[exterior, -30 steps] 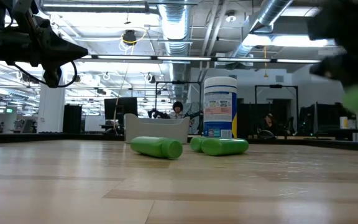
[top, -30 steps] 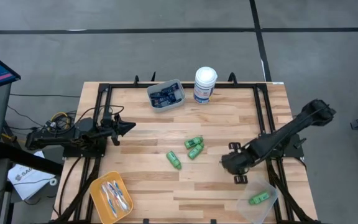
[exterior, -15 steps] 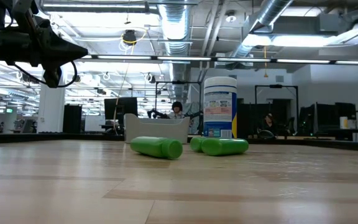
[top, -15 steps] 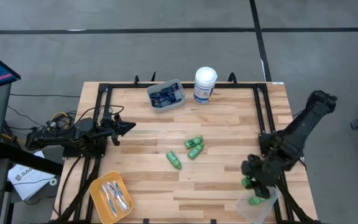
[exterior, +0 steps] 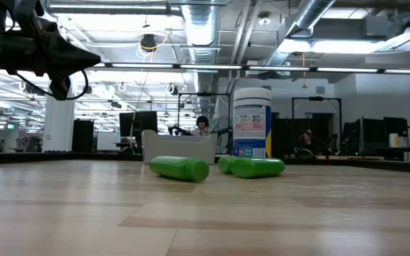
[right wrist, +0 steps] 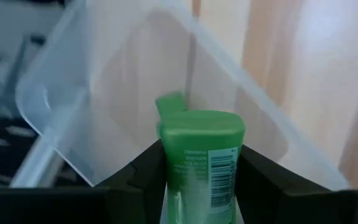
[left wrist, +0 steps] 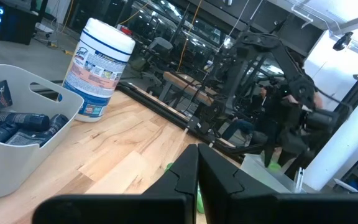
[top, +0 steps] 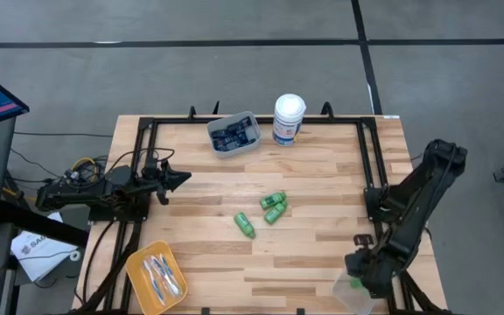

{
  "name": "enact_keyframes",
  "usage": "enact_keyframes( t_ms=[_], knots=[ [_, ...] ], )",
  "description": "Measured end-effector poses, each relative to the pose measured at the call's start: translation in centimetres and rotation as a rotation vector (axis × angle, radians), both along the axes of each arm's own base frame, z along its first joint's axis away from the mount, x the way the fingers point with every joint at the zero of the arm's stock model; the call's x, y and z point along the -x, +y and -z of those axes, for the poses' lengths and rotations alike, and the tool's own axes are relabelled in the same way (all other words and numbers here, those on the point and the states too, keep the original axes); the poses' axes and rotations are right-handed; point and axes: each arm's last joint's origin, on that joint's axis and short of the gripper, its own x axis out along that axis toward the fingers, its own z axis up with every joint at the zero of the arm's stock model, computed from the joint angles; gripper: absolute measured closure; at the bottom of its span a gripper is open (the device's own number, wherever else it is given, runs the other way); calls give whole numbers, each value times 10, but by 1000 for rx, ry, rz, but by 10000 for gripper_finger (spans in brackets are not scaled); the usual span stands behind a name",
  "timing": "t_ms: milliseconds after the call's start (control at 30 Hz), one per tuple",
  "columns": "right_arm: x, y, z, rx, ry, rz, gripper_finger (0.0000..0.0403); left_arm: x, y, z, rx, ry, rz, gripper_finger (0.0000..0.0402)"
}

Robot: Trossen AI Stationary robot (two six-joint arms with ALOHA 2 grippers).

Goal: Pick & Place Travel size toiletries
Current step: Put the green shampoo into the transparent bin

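Right gripper (right wrist: 197, 186) now over clear bin (right wrist: 104, 93), clamping a green bottle (right wrist: 201, 155).
Moved nearer since before; bin mostly hidden from above. Left gripper (top: 180, 178) closed, idle at left.

three green bottles (top: 271, 209) mid-table, one more in the right gripper (right wrist: 200, 163), three bins, one white canister (top: 288, 119)

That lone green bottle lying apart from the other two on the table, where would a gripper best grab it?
Probably across its middle, coming straight down. The lone green bottle lies flat on the table, a short rounded cylinder with bare wood on both long sides, so fingers could close across its width.
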Motion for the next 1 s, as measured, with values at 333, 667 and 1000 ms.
enact_keyframes(
  t_ms=[333,667,1000],
  knots=[
    [-10,8,23,61,26,-151,255,0,0,0,0,0,0,400],
    [-13,7,22,57,-11,-253,246,0,0,0,0,0,0,400],
    [-14,7,21,53,-11,-246,183,0,0,0,0,0,0,400]
  ],
)
